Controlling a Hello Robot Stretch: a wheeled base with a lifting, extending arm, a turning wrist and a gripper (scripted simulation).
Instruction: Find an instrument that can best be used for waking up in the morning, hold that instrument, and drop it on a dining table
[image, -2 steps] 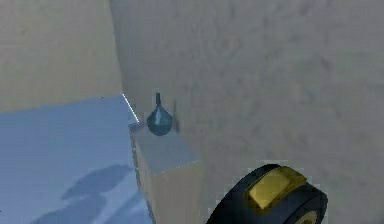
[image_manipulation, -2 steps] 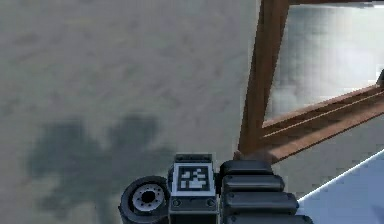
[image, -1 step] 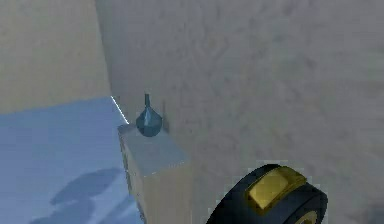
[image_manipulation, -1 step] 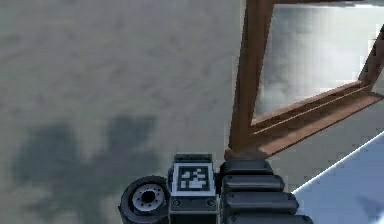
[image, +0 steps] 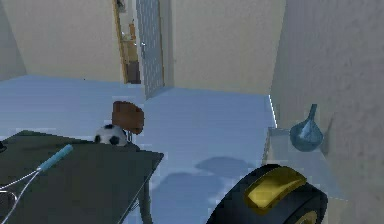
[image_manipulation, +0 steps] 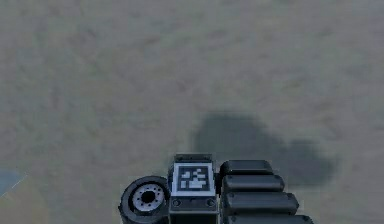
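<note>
Desk (image: 100, 168) ahead; arm (image_manipulation: 255, 192) at the side
Racket (image: 50, 160) on the desk, ball (image: 112, 137) by it; can't tell if the jaws hold anything

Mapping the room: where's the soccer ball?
The soccer ball lies in the forward view's left, behind the dark table, just below a brown object.

In the forward view I see 1 dark table (image: 100, 172) at the lower left, with 1 racket (image: 47, 161) lying flat on its top, its pale blue handle pointing toward the far edge. There are a black-and-white ball (image: 112, 137) on the pale blue floor just past the table's far corner, a blue flask-shaped vase (image: 308, 130) on a grey ledge by the right wall, and a black-and-yellow wheel-like thing (image: 275, 195) at the bottom edge.
</note>
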